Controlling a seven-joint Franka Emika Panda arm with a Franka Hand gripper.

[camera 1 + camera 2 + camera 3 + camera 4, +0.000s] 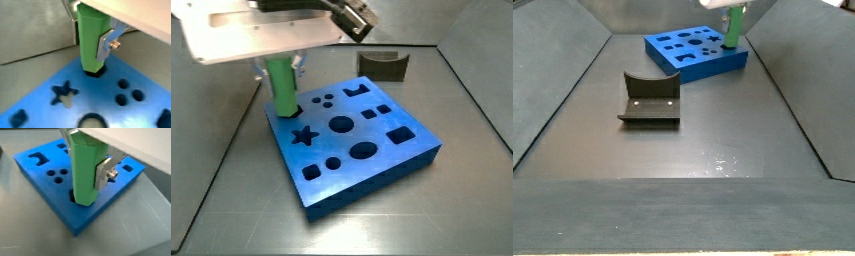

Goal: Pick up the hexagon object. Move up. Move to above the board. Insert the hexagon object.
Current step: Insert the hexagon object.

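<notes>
The gripper (90, 175) hangs straight down over one corner of the blue board (372, 165), its silver fingers (105, 44) pinching the upper part of the green peg (91, 42). The peg stands upright, its lower end just over a dark hole at that corner, visible in both wrist views. In a side view the dark arch-shaped block (649, 100) lies well apart on the grey floor (714, 140).
</notes>
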